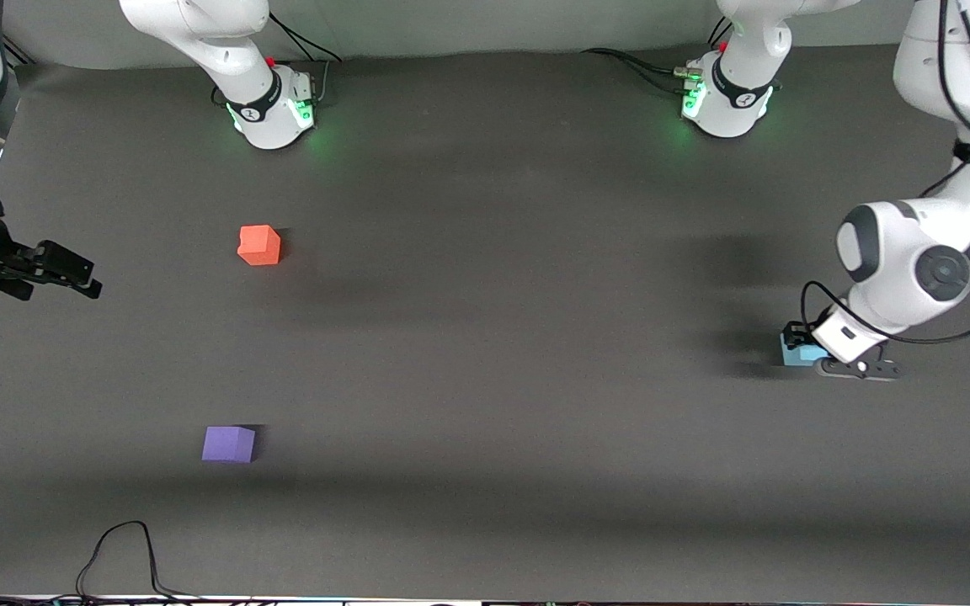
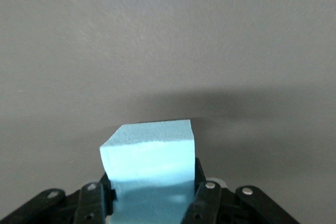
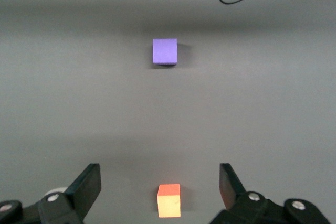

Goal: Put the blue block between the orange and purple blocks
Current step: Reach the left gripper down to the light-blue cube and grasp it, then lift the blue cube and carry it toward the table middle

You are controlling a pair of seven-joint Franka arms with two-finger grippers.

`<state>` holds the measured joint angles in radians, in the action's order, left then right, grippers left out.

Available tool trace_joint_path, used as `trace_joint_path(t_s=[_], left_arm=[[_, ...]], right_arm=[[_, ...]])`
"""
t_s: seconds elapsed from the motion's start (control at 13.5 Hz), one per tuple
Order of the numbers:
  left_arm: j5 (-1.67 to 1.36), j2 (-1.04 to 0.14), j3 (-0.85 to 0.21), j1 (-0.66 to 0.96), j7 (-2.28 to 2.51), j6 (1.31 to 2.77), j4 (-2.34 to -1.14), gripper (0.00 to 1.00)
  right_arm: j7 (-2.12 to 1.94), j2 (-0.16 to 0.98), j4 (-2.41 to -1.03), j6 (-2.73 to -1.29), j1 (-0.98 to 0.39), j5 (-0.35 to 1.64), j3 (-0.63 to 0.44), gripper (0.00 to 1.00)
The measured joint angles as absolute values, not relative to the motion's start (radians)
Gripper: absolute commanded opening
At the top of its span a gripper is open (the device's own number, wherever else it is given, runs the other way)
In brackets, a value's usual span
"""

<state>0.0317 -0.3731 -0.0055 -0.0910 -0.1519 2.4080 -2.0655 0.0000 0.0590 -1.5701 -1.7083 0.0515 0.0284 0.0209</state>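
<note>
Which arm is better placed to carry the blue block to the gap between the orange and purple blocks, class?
The left arm. Its left gripper is already around the blue block, fingers against its sides. The right gripper waits open, high over the orange block, holding nothing.

Nothing here can be read. The white arm bases (image 1: 276, 109) carry a small dark mark on a black band, but it is too small to make out. The matte cubes and the dark grey table cloth (image 1: 485, 379) bear no lettering, labels, numbers or signs.
</note>
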Motion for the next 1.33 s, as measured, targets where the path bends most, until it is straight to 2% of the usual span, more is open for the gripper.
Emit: trace_joint_path(t_s=[0.22,0.44,0.81,1.03,1.33], left_arm=[[0.032,-0.283,-0.02,-0.065,-0.071,2.066,-1.888,0.53],[0.031,-0.22,-0.034,0.092,0.149,1.898,-1.809,0.53],[0.03,-0.286,-0.057,0.496,0.65,1.94,-1.755,0.52],[0.037,-0.437,-0.056,0.692,0.891,2.029,-1.635,0.52],[0.105,-0.692,-0.052,0.825,1.074,2.132,-1.468,0.52]], right_arm=[[0.0,0.059,-1.557,-1.707,0.051,0.028,0.021,1.0],[0.0,0.059,-1.556,-1.707,0.05,0.028,0.026,1.0],[0.0,0.059,-1.556,-1.707,0.049,0.028,0.029,1.0],[0.0,0.06,-1.557,-1.705,0.049,0.028,0.028,1.0],[0.0,0.06,-1.557,-1.704,0.049,0.028,0.023,1.0]])
